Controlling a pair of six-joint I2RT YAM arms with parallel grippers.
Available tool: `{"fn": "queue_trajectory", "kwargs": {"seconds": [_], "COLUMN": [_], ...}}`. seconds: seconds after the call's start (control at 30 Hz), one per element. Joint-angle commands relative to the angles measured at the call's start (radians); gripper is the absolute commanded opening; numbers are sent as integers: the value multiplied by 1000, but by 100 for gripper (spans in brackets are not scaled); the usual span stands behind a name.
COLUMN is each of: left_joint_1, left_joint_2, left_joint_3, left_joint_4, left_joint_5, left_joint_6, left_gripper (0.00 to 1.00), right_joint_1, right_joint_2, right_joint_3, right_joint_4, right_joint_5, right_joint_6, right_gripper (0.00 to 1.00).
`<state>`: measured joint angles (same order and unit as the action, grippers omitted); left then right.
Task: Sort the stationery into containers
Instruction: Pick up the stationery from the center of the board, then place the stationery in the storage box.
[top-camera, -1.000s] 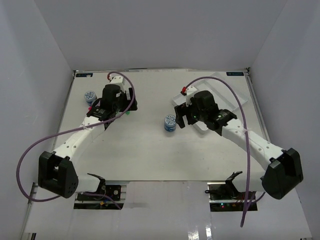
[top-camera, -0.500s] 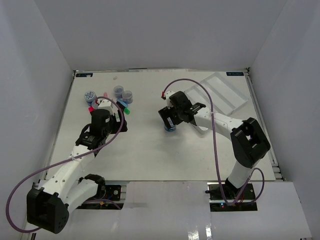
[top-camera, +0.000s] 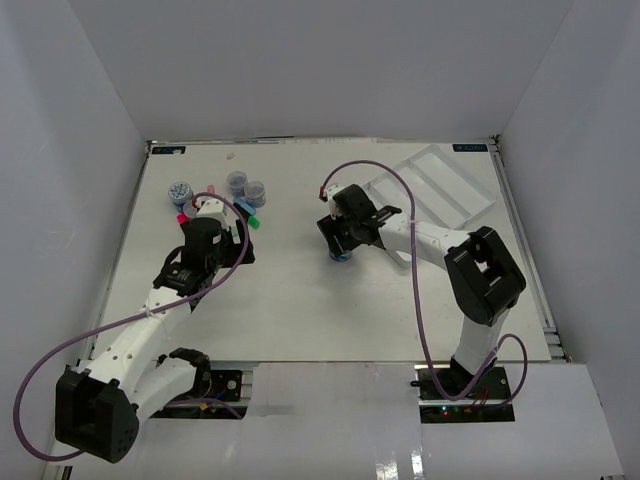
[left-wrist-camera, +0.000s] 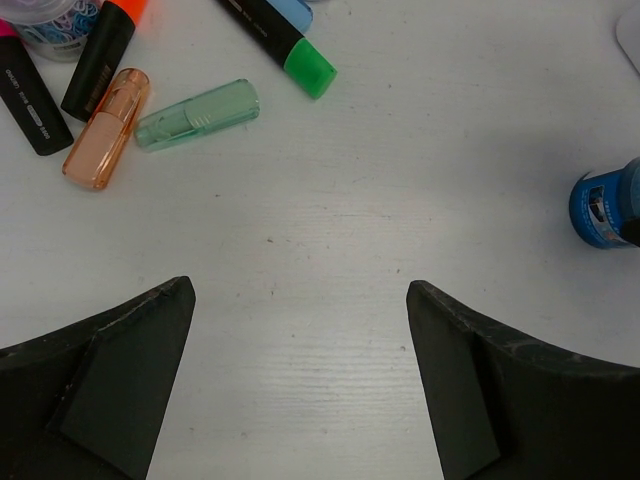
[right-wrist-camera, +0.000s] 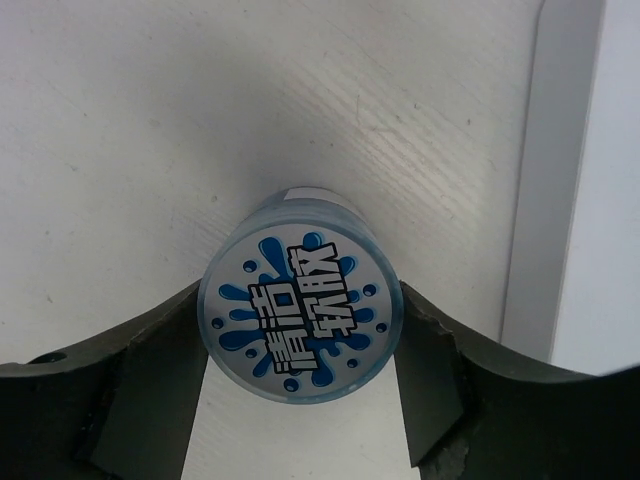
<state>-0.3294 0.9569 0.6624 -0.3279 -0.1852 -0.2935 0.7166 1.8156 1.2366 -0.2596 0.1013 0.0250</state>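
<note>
Near the middle of the white tabletop (top-camera: 290, 300), the right gripper (right-wrist-camera: 300, 300) sits over a small round clear jar with a blue-and-white splash-patterned lid (right-wrist-camera: 300, 312), which stands upright on the table. Its two dark fingers (right-wrist-camera: 150, 380) flank the lid and press against opposite sides, pinching it. Just to the right of this jar in the right wrist view runs the low wall of the white rectangular plastic tray (right-wrist-camera: 565, 180). The overhead view shows the tray's long narrow compartments lying toward the far right corner of the table, and the jar is outside it. Over on the left, the left gripper (left-wrist-camera: 300, 370) hangs above bare tabletop with its fingers spread wide and nothing between them. Beyond its tips lies a loose cluster of stationery: a short translucent green marker (left-wrist-camera: 197, 115) and a short translucent orange marker (left-wrist-camera: 105, 128) close together, a black-barrelled marker with a green cap (left-wrist-camera: 290, 52), a black-barrelled marker with an orange cap (left-wrist-camera: 100, 60), and another black barrel at the picture's left edge. From above, a lone patterned-lid jar (top-camera: 180, 190) stands on the left of that cluster and two further jars (top-camera: 237, 180) stand side by side on its far side, all well apart from the tray.
</note>
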Motion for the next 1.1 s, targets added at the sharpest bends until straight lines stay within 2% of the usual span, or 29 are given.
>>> {"fn": "queue_trajectory", "kwargs": {"seconds": [0.0, 0.13, 0.23, 0.37, 0.53, 0.63, 0.83, 1.07], "left_joint_1": [4, 4, 4, 4, 4, 4, 4, 4], "left_joint_2": [-6, -1, 3, 9, 2, 6, 32, 72], "left_joint_3": [2, 0, 2, 6, 5, 8, 9, 17], "left_joint_4": [23, 20, 18, 12, 10, 9, 10, 10], "left_joint_5": [-17, -14, -5, -5, -20, -20, -19, -17], "left_joint_6": [-1, 1, 1, 1, 2, 1, 4, 4], "left_gripper": [98, 98, 98, 98, 98, 98, 98, 98], "right_joint_1": [1, -15, -80, -254, -452, -526, -620, -671], "right_joint_2": [-28, -88, -95, -52, 39, 108, 269, 410], "right_joint_3": [58, 132, 260, 411, 552, 619, 727, 814], "right_joint_4": [13, -16, -79, -133, -161, -161, -156, -116], "right_joint_5": [15, 80, 124, 179, 147, 135, 121, 106], "right_joint_6": [4, -20, -62, -76, -51, -50, -39, -42], "right_gripper": [30, 26, 26, 26, 26, 24, 24, 24]}}
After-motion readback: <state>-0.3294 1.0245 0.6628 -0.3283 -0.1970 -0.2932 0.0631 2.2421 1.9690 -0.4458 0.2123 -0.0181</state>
